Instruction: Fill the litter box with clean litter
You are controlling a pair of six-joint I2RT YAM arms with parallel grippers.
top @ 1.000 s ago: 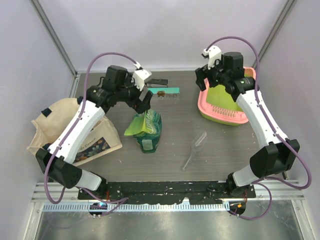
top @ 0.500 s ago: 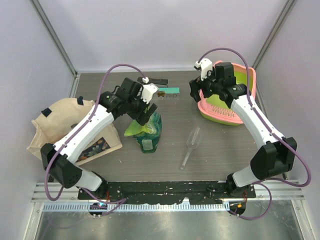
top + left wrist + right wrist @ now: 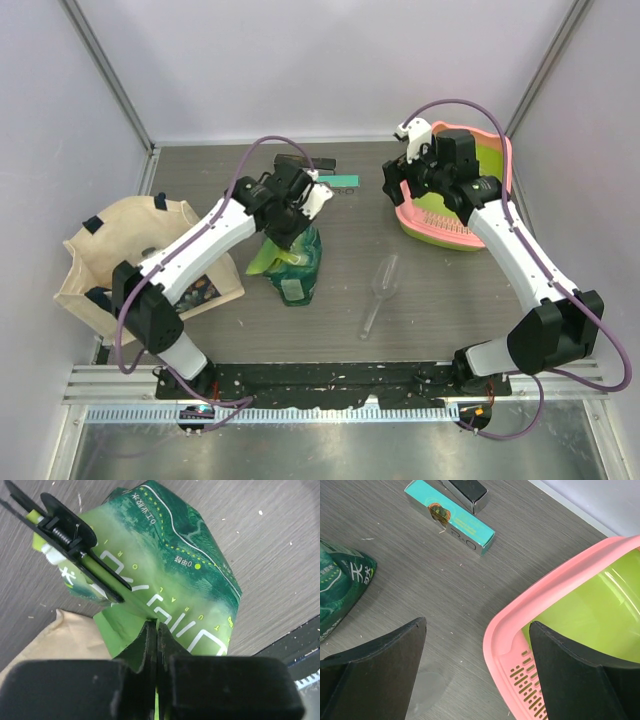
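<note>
Since the earlier frame the left hand (image 3: 291,226) has come down from above the far end of the green bag (image 3: 296,264) onto it, and its fingers have gone from wide apart to together. The right hand (image 3: 397,181) has drifted a little off the litter box (image 3: 418,225). Well to the left of the left hand, a beige tote bag (image 3: 110,250) slumps on the bench (image 3: 350,250). In the wrist view the left hand's fingers are clamped on the bag's pale green flap, and a black clip (image 3: 75,540) pinches the bag just beyond them. Beyond that hand and to its right lie a teal box (image 3: 338,183) and a black block (image 3: 305,162), touching. A clear scoop (image 3: 380,295) lies nearer the arm bases, between the two hands. The right hand hangs with its fingers wide apart and nothing between them. The litter box's pink rim lies just beside its right finger, and the lime-green basin extends to that hand's right.
</note>
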